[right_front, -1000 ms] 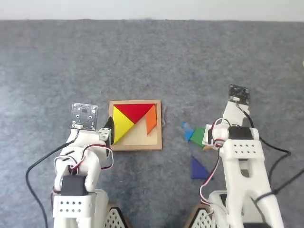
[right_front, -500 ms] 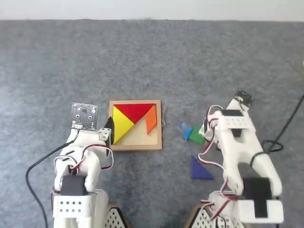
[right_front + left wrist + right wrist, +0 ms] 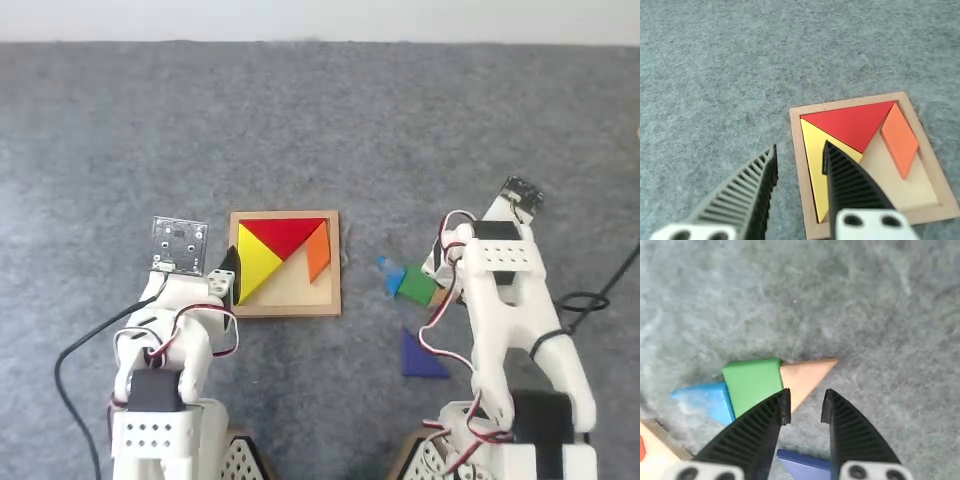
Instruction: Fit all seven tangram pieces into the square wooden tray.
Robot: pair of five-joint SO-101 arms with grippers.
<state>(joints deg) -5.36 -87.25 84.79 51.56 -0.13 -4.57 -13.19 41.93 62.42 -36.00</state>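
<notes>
The square wooden tray (image 3: pixel 334 300) holds a red triangle (image 3: pixel 285 235), a yellow triangle (image 3: pixel 255 268) and an orange parallelogram (image 3: pixel 318 252). My left gripper (image 3: pixel 799 150) hangs open over the tray's left rim (image 3: pixel 796 145), above the yellow triangle (image 3: pixel 812 165). To the tray's right lie a green square (image 3: pixel 415 285), a light blue triangle (image 3: pixel 392 273) and a dark blue triangle (image 3: pixel 420 356). My right gripper (image 3: pixel 805 400) is open just above a tan triangle (image 3: pixel 807 374), which touches the green square (image 3: pixel 752 385).
Grey carpet covers the table. The right arm's body (image 3: pixel 500 300) hides part of the tan piece in the high view. A dark blue piece (image 3: pixel 805 465) lies close below the right fingers. Open carpet stretches behind the tray and the loose pieces.
The right arm has swung and shifted toward the back, uncovering the green square in the high view. The left arm and the tray pieces have not moved.
</notes>
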